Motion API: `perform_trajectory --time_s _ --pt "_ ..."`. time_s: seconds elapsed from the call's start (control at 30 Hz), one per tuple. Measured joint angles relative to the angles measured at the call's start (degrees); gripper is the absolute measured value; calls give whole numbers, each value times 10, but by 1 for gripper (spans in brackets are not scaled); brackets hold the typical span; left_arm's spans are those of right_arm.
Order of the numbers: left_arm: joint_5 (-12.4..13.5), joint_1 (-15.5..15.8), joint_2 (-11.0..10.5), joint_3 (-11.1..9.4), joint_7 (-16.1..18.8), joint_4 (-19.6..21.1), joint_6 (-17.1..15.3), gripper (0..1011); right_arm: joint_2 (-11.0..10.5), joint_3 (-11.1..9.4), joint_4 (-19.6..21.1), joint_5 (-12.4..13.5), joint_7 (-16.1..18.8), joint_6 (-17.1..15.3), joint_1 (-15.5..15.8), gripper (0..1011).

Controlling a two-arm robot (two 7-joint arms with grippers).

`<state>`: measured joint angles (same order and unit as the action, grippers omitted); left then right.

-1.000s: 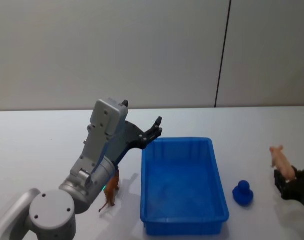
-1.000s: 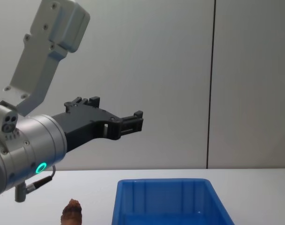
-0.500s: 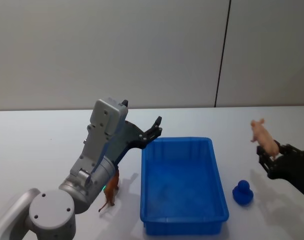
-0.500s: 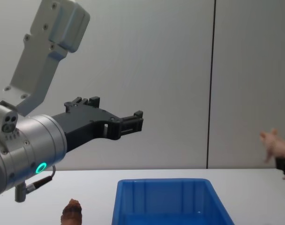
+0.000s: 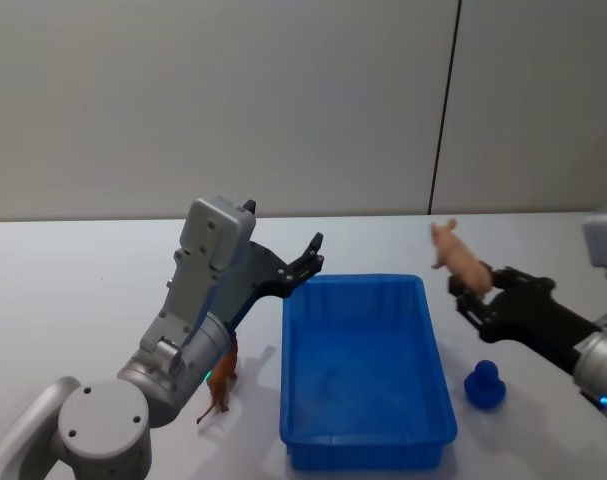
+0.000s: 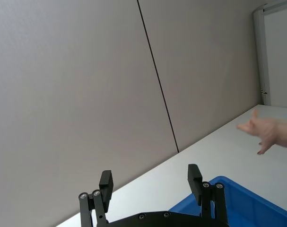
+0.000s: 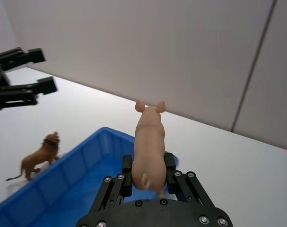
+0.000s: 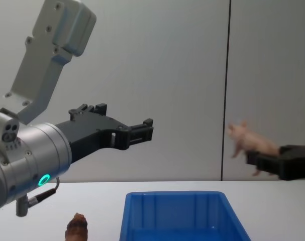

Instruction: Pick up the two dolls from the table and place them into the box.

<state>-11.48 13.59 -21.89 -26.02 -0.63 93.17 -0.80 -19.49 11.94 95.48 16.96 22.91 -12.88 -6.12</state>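
One pig doll [image 5: 457, 257] | right gripper [image 5: 471, 293] fingers clamped on rump | snout leftward | left gripper [image 6: 150, 175] fingers apart

We note the box [image 5: 363, 375] open from above, its blue floor bare; the left claw [image 5: 316, 252], fingers spread, hangs over the far-left corner and the left arm [image 5: 198, 300] blocks the left flank, where the brown lion doll [image 5: 222, 380] stands on the table [image 5: 73, 300] just beside that wall. On the right, the right claw [image 5: 471, 292], clamped on the pink pig doll [image 5: 455, 255], sits high just outside the right rim, and a small blue toy [image 5: 485, 385] stands on the table near that wall.
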Motion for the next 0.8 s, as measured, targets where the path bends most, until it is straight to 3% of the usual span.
perform_trajectory --time_s 0.2,0.43,0.8 --pt "0 0 0 0 0 0 0 1001 19 17 -21 -6 39 -11 -22 379" --pt "0 0 0 0 0 0 0 1001 36 32 -50 -18 62 -22 -41 379" --pt "0 0 0 0 0 0 0 1001 51 45 -91 -30 71 -32 -60 700"
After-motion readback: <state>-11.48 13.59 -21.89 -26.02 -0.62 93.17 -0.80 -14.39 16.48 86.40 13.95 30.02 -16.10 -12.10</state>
